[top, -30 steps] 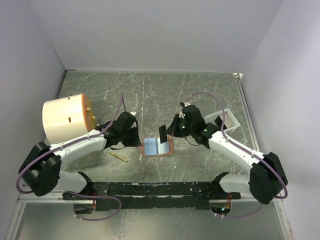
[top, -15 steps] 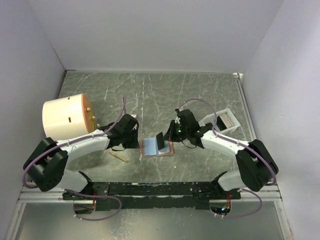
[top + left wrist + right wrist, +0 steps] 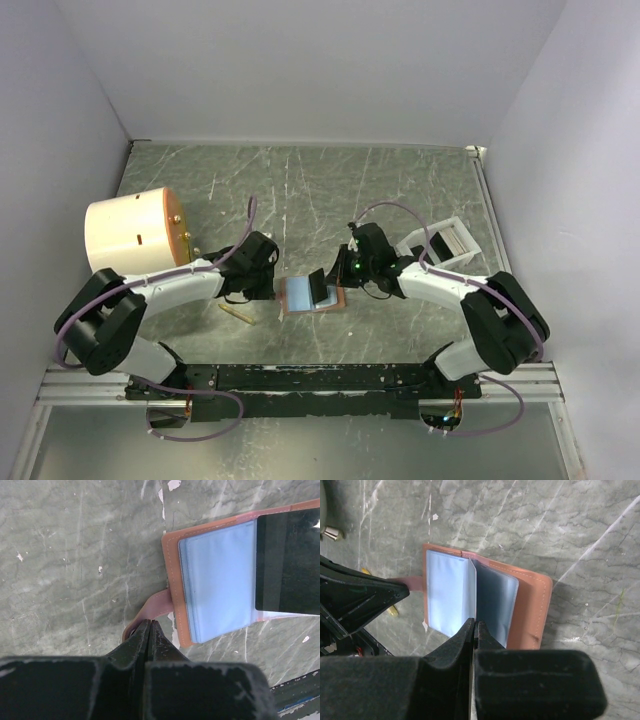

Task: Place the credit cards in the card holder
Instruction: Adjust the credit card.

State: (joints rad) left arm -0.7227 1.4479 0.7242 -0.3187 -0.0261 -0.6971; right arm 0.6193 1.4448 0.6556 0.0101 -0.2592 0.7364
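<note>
Seating the credit card (image 3: 287,562) in the card holder (image 3: 172,580)
I've the left claw (image 3: 150,624) clamped on the snap tab (image 3: 155,607), holder just ahead; right claw (image 3: 474,624) pinches the card over it. If the tab slips, the holder skids and the card misses.

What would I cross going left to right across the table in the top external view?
Cream cylinder → left gripper → card holder → white tray. The right gripper and its credit card overlap the holder, so skipped.
</note>
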